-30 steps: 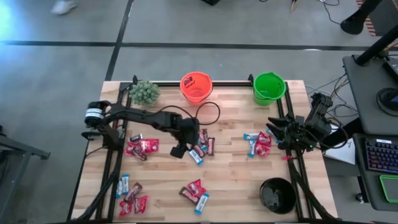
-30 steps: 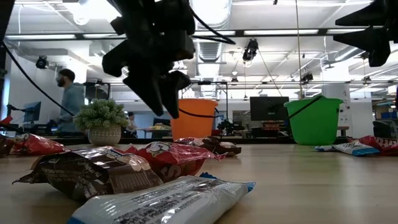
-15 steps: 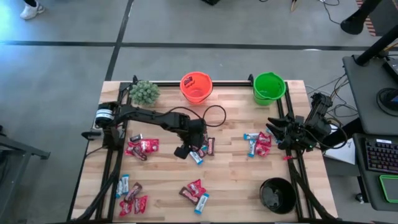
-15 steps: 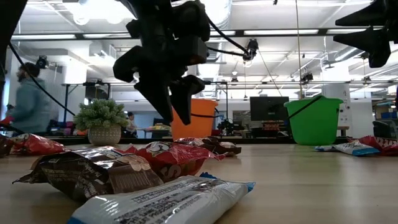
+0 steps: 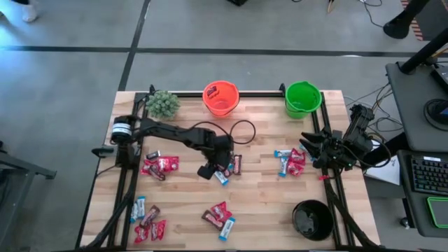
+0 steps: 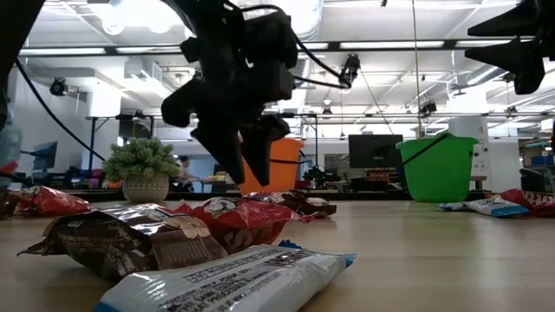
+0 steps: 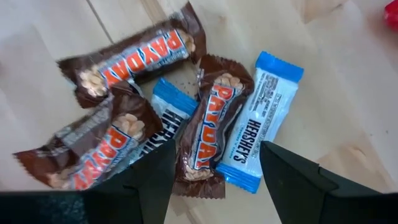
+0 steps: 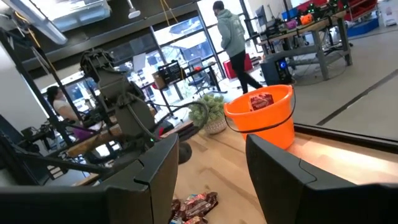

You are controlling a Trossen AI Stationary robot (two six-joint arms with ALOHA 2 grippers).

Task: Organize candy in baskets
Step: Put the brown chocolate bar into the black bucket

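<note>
Closest to the low camera, a glossy blue-and-white Hershey's bar (image 6: 230, 282) is lying flat on the planked wooden table (image 5: 259, 192), with a crinkled dark brown bar (image 6: 130, 238) and a red wrapper (image 6: 234, 221) just behind it. Over the middle cluster the left gripper (image 5: 212, 168) is hanging with its dark fingers (image 7: 292, 180) standing apart and empty; between them the wrist view is showing brown PayDay bars (image 7: 208, 134) overlapping a blue-edged Hershey's bar (image 7: 258, 130). More candy is lying scattered in small heaps: red pieces (image 5: 159, 165) near the left edge, a mixed pile (image 5: 145, 218) at the front left, another (image 5: 220, 218) front centre, one (image 5: 290, 161) toward the right. The round black basket (image 5: 311, 220) is sitting front right. The right gripper (image 5: 311, 145) is waiting at the right edge, fingers parted, holding nothing. At the far edge the smooth orange basket (image 5: 220, 98), with a red wrapper inside, and the bright green basket (image 5: 302, 99) are standing well apart, a fuzzy potted plant (image 5: 162, 103) beside the orange one.
</note>
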